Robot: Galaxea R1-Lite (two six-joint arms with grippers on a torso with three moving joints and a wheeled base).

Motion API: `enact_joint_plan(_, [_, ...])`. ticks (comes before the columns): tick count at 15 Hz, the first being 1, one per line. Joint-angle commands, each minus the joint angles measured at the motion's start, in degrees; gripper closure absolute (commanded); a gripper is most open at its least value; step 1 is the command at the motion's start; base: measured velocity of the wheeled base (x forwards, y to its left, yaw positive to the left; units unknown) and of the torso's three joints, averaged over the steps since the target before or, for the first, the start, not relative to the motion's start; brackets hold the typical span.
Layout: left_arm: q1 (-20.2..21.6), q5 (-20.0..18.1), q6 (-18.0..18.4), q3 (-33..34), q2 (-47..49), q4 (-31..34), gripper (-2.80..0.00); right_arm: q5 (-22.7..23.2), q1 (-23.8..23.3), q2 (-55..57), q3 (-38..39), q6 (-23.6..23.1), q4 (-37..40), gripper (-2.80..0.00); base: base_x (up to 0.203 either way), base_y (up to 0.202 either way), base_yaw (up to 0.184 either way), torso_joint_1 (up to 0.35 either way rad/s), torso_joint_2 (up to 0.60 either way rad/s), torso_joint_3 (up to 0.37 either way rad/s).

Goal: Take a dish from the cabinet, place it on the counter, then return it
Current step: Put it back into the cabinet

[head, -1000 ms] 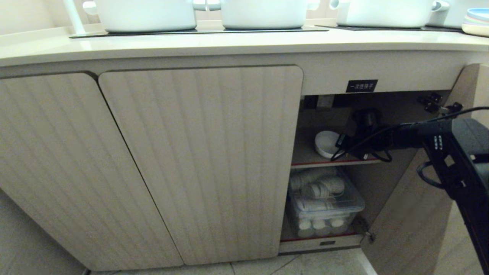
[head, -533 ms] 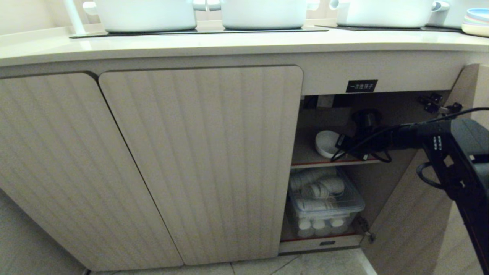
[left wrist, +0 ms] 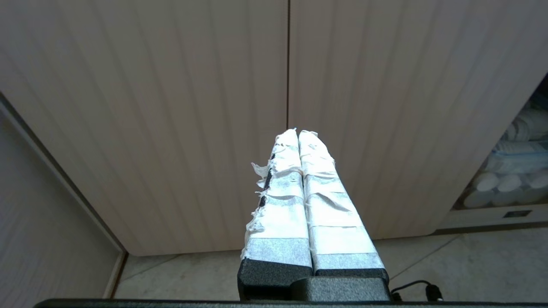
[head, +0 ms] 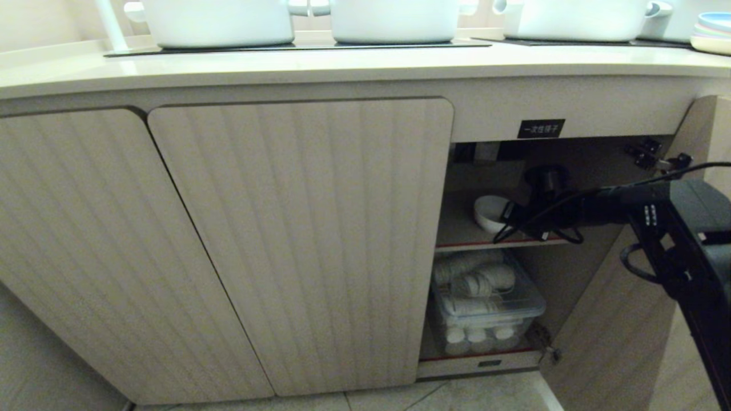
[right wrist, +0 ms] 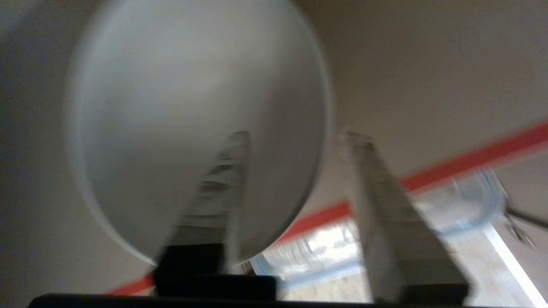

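The dish [head: 489, 212], a small white bowl, rests on the red-edged upper shelf [head: 457, 234] inside the open right bay of the cabinet [head: 297, 240]. My right gripper [head: 512, 218] reaches into that bay beside it. In the right wrist view the dish [right wrist: 180, 111] fills about the left half of the frame and my right gripper [right wrist: 297, 136] is open. One finger lies inside the bowl, the other outside its rim with a gap. My left gripper [left wrist: 298, 132] is shut and empty, parked low before the closed fluted doors. The counter [head: 342, 64] runs above.
Large white pots [head: 217, 23] stand on black cooktop panels on the counter, and pastel plates [head: 711, 31] sit at its far right. A clear plastic box of white cups [head: 485, 302] fills the lower shelf. The opened door [head: 622, 319] stands at the right, behind my right arm.
My right gripper has opened and let go of the dish. The dish, tilted on edge before, has dropped level onto the shelf. The arm has barely moved.
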Motion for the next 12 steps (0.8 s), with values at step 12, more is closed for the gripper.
enact_joint_plan(12, [0.0, 0.0, 0.0, 0.0, 0.0, 0.0, 0.00, -0.4, 0.0, -0.2, 0.0, -1.8, -4.6, -2.80, 0.000, 0.000, 0.000, 0.000, 0.00, 0.000])
